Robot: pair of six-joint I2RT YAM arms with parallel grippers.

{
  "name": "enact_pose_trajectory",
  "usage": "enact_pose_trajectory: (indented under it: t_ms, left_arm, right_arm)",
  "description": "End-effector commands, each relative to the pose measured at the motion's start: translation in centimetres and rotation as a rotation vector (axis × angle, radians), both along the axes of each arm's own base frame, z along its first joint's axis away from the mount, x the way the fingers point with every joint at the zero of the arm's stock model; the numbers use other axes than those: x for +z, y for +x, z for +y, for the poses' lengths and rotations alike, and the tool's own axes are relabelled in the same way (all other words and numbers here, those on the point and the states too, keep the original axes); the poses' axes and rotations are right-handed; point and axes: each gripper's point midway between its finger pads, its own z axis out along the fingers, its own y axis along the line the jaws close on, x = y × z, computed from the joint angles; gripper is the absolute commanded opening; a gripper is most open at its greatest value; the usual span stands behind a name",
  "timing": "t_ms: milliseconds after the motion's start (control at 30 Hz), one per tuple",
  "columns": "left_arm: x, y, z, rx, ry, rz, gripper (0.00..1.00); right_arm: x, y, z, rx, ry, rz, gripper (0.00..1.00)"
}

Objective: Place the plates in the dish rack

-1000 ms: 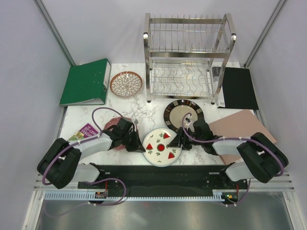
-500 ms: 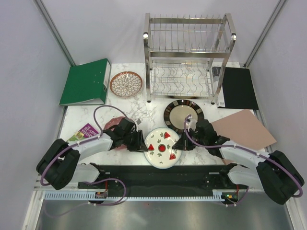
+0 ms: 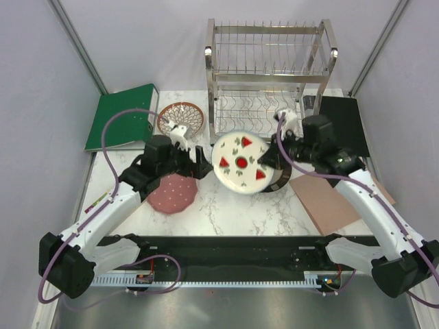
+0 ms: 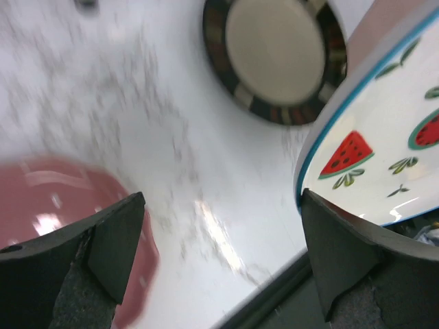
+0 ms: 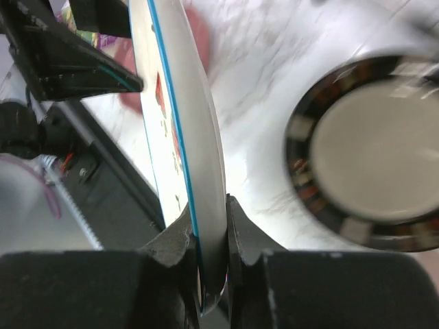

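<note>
Lifted in right claw (image 3: 265, 162) — watermelon plate (image 3: 241, 163) hides much of brown-rimmed plate (image 3: 276, 183).

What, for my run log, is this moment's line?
right hand: shut on white round plate with red fruit, airborne | left hand: open, empty | steel wire dish rack: no plates

dish rack (image 3: 271, 82) rear centre | binder (image 3: 123, 116) left | folder (image 3: 341, 125) right | plate (image 3: 241, 163) in front (lifted)
</note>
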Motion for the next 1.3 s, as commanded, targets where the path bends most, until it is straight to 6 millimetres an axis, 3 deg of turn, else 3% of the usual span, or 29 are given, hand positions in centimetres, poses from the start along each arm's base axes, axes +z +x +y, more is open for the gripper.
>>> enact_pose_trajectory:
  t_ms: [0,33,100,133,300,333,400,433,500,600,667,767,867,1100,1267]
  left_arm:
    - [9.1,6.8,2.5,-0.002,0.230,-0.543,1.00]
    - [9.6,7.7,2.8,0.004,0.270,-0.580,1.00]
    - [11.3,8.8,3.4,0.037,0.312,-0.638,1.00]
    - [11.2,9.0,3.5,0.051,0.316,-0.629,1.00]
    - [10.6,8.6,4.0,0.131,0.261,-0.553,1.00]
    - [10.6,8.6,4.1,0.147,0.253,-0.545,1.00]
    - [10.8,8.3,4.6,0.180,0.240,-0.538,1.00]
    - [10.8,8.3,4.7,0.182,0.242,-0.541,1.00]
    - [11.0,8.1,5.1,0.200,0.251,-0.545,1.00]
    - [10.6,8.3,6.0,0.238,0.286,-0.536,1.00]
    - [10.6,8.5,6.3,0.264,0.295,-0.535,1.00]
    - [10.5,8.1,5.7,0.249,0.257,-0.521,1.00]
    - [10.6,7.6,5.2,0.234,0.213,-0.512,1.00]
    - [9.9,7.2,5.2,0.227,0.207,-0.501,1.00]
    - [9.2,6.8,5.1,0.222,0.195,-0.483,1.00]
  right_arm:
    - [13.0,5.5,-2.6,-0.126,0.036,-0.385,0.00]
    - [16.3,6.6,-2.9,-0.153,0.059,-0.457,0.00]
    - [19.2,7.6,-3.4,-0.193,0.074,-0.525,0.00]
    - [21.9,8.2,-3.6,-0.215,0.100,-0.583,0.00]
    - [28.9,10.4,-5.6,-0.325,0.141,-0.735,0.00]
    - [30.9,11.2,-6.6,-0.380,0.136,-0.785,0.00]
    - [32.9,12.3,-8.3,-0.477,0.130,-0.833,0.00]
    - [34.7,13.5,-10.3,-0.592,0.124,-0.874,0.00]
    - [36.4,15.0,-12.1,-0.707,0.131,-0.917,0.00]
    - [39.0,16.3,-17.3,-1.038,0.150,-0.955,0.00]
    - [39.2,16.7,-20.0,-1.201,0.103,-0.969,0.00]
    - [39.7,17.3,-21.8,-1.307,0.043,-1.016,0.00]
    - [39.6,18.6,-22.2,-1.338,-0.009,-1.031,0.00]
    - [36.5,22.1,-21.9,-1.327,-0.149,-0.985,0.00]
    - [35.2,23.5,-21.9,-1.327,-0.206,-0.969,0.00]
